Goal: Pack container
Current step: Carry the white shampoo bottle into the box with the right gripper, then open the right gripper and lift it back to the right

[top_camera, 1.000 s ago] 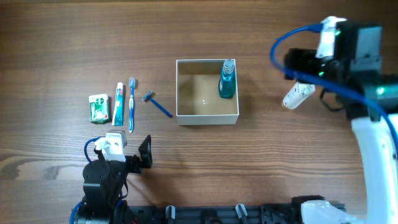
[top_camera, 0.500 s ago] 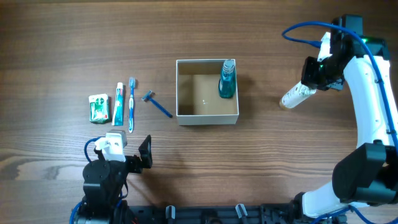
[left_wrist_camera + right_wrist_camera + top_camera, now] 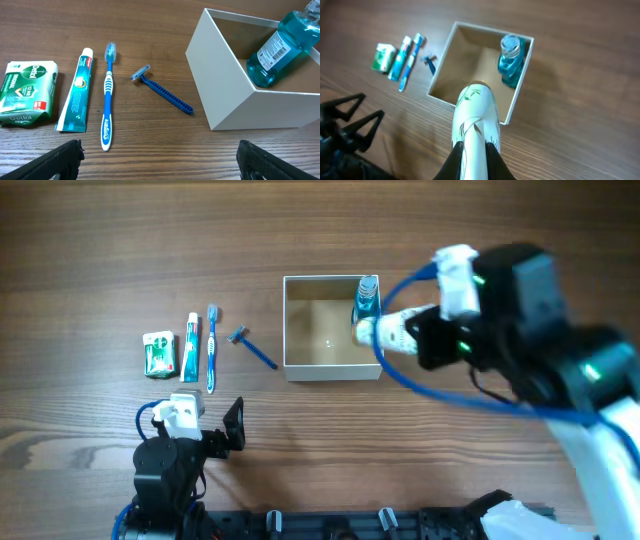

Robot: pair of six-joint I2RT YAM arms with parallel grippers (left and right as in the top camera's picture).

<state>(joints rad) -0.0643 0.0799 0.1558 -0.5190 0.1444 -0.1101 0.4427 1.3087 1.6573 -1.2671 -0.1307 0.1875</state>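
The container [image 3: 333, 371] is a square white-walled box with a tan floor at mid-table, also seen in the left wrist view [image 3: 225, 85] and the right wrist view [image 3: 470, 55]. A blue mouthwash bottle [image 3: 365, 315] stands in its far right corner. My right gripper [image 3: 425, 338] is shut on a white bottle with a leaf print [image 3: 475, 117]. The white bottle [image 3: 390, 330] hangs lying sideways above the box's right wall, its end pointing over the inside. My left gripper [image 3: 234, 430] stays open and empty near the front edge, left of the box.
Left of the box lie a blue razor [image 3: 252, 347], a blue toothbrush [image 3: 212, 345], a toothpaste tube [image 3: 191, 345] and a green soap pack [image 3: 158, 354]. The right arm's blue cable loops in front of the box.
The right gripper closed on the white bottle at the table's right side and carried it left, up over the box's right wall. The left arm has not moved.
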